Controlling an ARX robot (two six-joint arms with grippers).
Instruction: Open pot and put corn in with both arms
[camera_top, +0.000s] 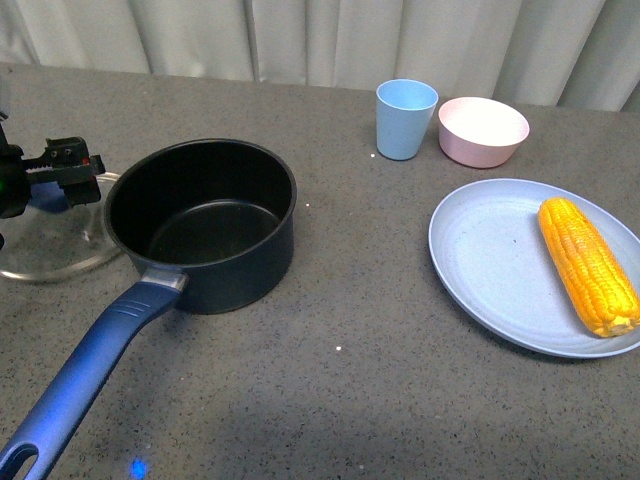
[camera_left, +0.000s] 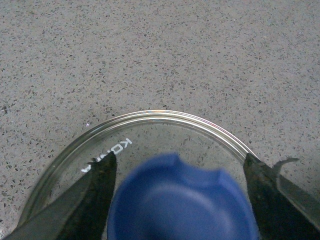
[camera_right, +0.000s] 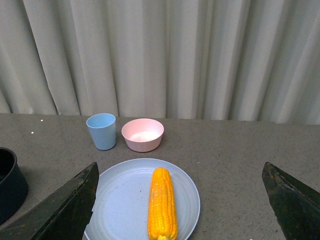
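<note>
Lid-off step done: dark navy round saucepan (camera_top: 200, 225) stands open near the grey table's (camera_top: 350, 330) left edge, its glass steel-rimmed lid (camera_top: 45, 255) flat beside it. Left gripper (camera_left: 180, 160) straddles the lid's blue knob (camera_left: 180, 205); gripping or not, cannot tell. Right gripper (camera_right: 180, 170) is wide and empty. Likely next: it takes the yellow-orange corn cob (camera_top: 588, 265) off the pale blue plate (camera_top: 490, 270) at the right edge.

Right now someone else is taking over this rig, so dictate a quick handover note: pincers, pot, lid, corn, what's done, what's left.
Left pincer: fingers flank the lid's blue knob; gripping or released, cannot tell.
Right pincer: open, empty, facing the corn.
Pot: open and empty. Glass lid lies on the table to the pot's left.
Corn: on the blue plate, untouched.
Done: lid off.
Left: pick up the corn and put it in the pot.
</note>
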